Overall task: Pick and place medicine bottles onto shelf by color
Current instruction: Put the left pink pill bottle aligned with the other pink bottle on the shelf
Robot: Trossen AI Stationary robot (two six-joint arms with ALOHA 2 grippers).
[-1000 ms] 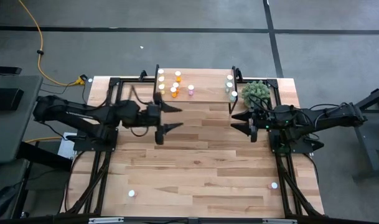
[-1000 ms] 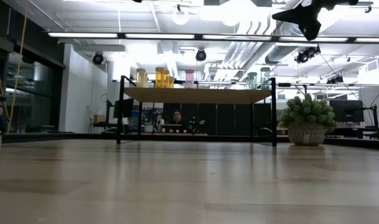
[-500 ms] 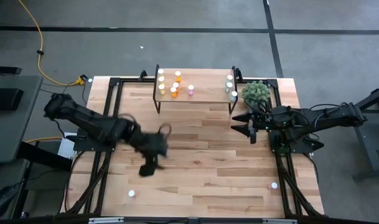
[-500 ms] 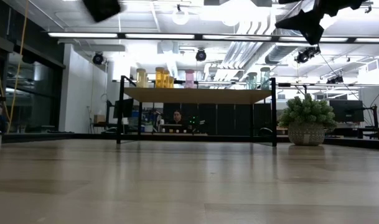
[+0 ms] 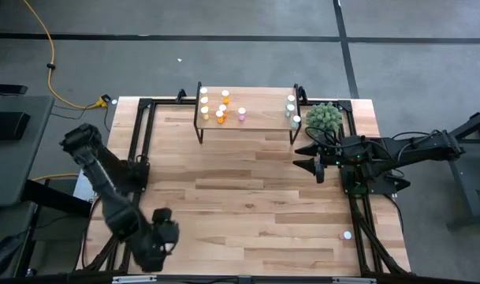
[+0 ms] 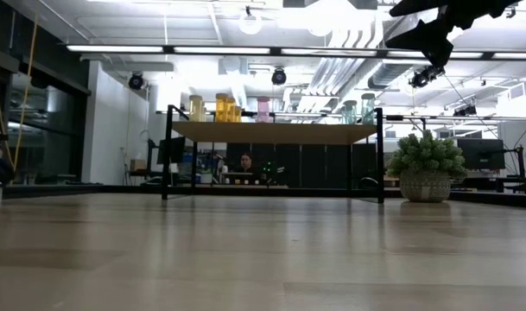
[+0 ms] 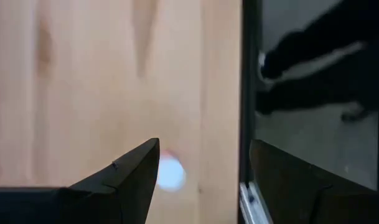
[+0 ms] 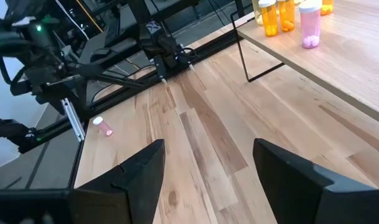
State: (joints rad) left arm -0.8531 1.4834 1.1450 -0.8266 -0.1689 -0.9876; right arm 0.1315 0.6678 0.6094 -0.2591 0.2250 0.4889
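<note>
The shelf (image 5: 247,118) stands at the table's far middle. On it are yellow (image 5: 204,101), orange (image 5: 221,115), pink (image 5: 242,113) and pale teal bottles (image 5: 292,110), all upright. My left gripper (image 5: 159,238) is open over the table's near left corner. A white-capped pink bottle (image 7: 170,173) stands on the table below and between its fingers. The gripper partly hides this bottle in the high view, but it shows in the right wrist view (image 8: 103,126). Another bottle (image 5: 347,234) stands near the near right edge. My right gripper (image 5: 301,158) is open and empty, in the air near the shelf's right end.
A fuzzy green plant ball (image 5: 324,117) in a pot stands right of the shelf, close behind my right gripper. Black frame rails (image 5: 137,158) run along the table's left and right edges. The table's edge rail (image 7: 246,93) lies right beside my left gripper.
My left gripper has swung fast from just in front of the shelf's left end toward the table's near left corner, and now stands over the bottle standing there. Its fingers stay open. The bottles have not moved.
</note>
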